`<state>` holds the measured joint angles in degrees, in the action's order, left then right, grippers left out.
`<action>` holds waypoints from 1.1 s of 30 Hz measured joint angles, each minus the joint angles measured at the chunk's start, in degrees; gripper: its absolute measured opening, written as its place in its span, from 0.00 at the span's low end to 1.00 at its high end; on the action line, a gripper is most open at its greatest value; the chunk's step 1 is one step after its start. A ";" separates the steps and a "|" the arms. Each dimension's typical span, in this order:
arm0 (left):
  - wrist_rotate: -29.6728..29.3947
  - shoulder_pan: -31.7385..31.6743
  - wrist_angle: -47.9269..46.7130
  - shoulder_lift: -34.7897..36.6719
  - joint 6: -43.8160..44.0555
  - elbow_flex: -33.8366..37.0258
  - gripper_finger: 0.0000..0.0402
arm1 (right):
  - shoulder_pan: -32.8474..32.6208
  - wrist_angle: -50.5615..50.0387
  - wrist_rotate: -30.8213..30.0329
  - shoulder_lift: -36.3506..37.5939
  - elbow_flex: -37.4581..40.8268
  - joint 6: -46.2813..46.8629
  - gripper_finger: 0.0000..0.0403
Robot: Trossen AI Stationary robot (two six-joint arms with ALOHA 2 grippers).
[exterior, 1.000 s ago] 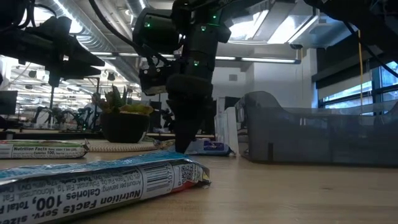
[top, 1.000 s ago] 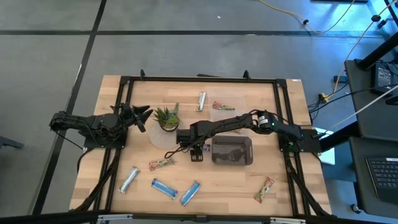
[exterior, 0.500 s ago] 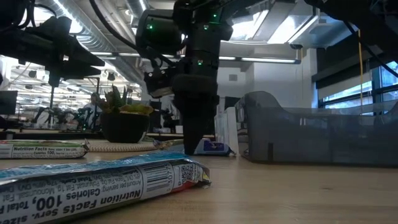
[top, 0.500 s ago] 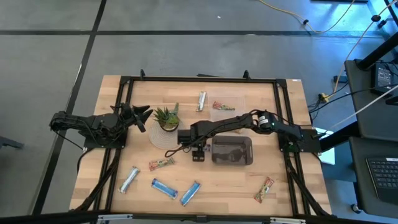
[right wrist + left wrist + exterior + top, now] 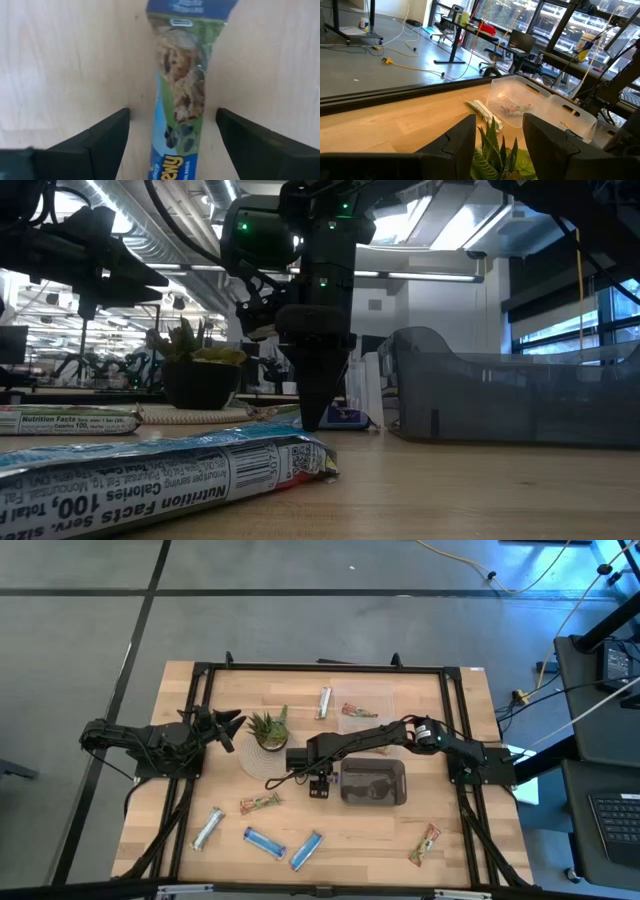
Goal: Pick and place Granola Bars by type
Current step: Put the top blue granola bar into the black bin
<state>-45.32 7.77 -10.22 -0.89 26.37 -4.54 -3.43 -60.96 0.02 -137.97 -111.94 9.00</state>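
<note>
Right gripper (image 5: 172, 137) hangs open just above a blue bar (image 5: 182, 95) lying flat on the table beside the grey bin (image 5: 373, 782), its long axis running between the fingers, so they straddle its narrow width.

R gripper (image 5: 318, 787) over bar (image 5: 181, 95), just left of bin (image 5: 373, 782).

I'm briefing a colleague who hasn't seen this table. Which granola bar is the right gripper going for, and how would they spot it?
Start at the dark grey bin in the middle of the table. Just off the side of it that faces the potted plant, the right gripper points straight down, open. The blue-wrapped bar lies flat between its fingers, alone there; the other blue bars lie along the table's front edge.
</note>
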 joint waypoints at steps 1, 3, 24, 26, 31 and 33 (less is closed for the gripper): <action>0.00 0.00 0.00 0.00 0.05 0.00 0.39 | 0.12 -0.10 0.01 0.00 0.00 0.04 0.75; 0.00 -0.01 0.00 0.00 0.02 0.00 0.39 | 0.27 -0.12 -0.27 0.02 0.04 0.17 0.75; 0.00 -0.01 0.00 0.00 0.00 0.00 0.39 | 1.16 -0.56 -9.57 -0.66 -5.16 -3.03 0.75; 0.03 -0.01 0.01 0.00 0.16 0.00 0.39 | 1.48 -1.48 -9.77 -0.66 -5.14 -1.52 0.75; 1.08 -0.02 0.02 0.00 1.38 0.00 0.39 | 2.14 -1.06 -4.50 -0.27 -2.87 -0.23 0.75; 1.49 -0.02 0.02 0.00 1.38 0.00 0.39 | 2.21 -0.36 -5.50 -0.07 -2.11 -0.26 0.75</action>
<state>-43.84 7.75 -10.20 -0.89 27.75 -4.54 -1.21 -61.32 -5.48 -138.05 -114.05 8.74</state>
